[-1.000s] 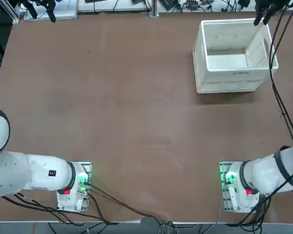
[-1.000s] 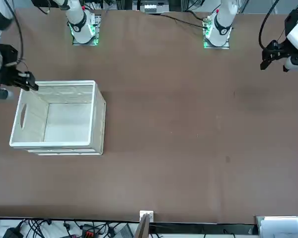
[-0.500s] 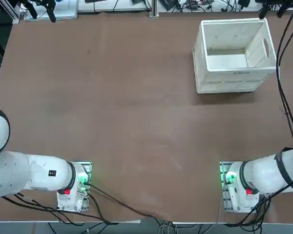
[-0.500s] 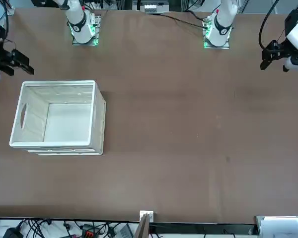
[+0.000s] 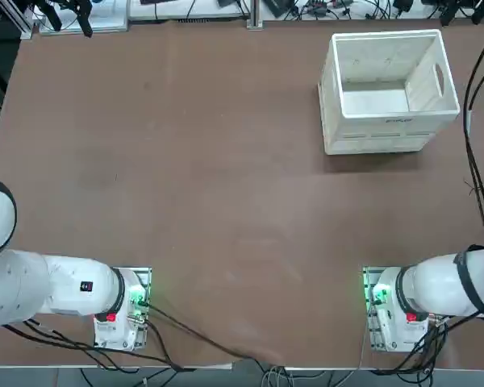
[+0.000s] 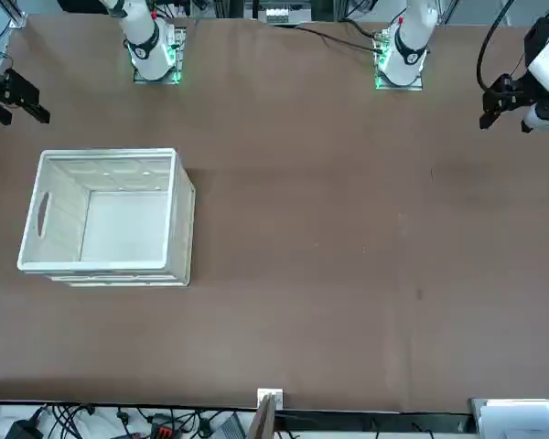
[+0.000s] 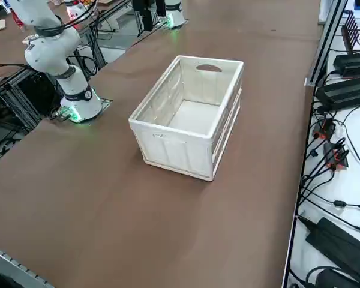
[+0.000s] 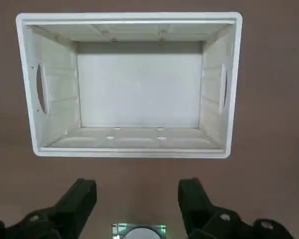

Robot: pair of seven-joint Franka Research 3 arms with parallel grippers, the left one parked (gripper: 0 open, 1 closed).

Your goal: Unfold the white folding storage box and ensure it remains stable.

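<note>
On the parked arm, the lettering was too small to read. A small dark mark on the white crate (image 5: 391, 133) was likewise too small to make out.

Smooth white plastic of the storage box (image 7: 171, 147), faintly glossy inside; smooth brown tabletop (image 7: 138, 222) with a soft sheen.

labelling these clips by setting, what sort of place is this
Probably a robotics lab: a white robot arm bolted at the table edge, loose black cables alongside, and an unfolded plastic crate on the brown tabletop.

Brown tabletop (image 5: 226, 177) beside cable-strewn white surface (image 7: 354, 138)
</note>
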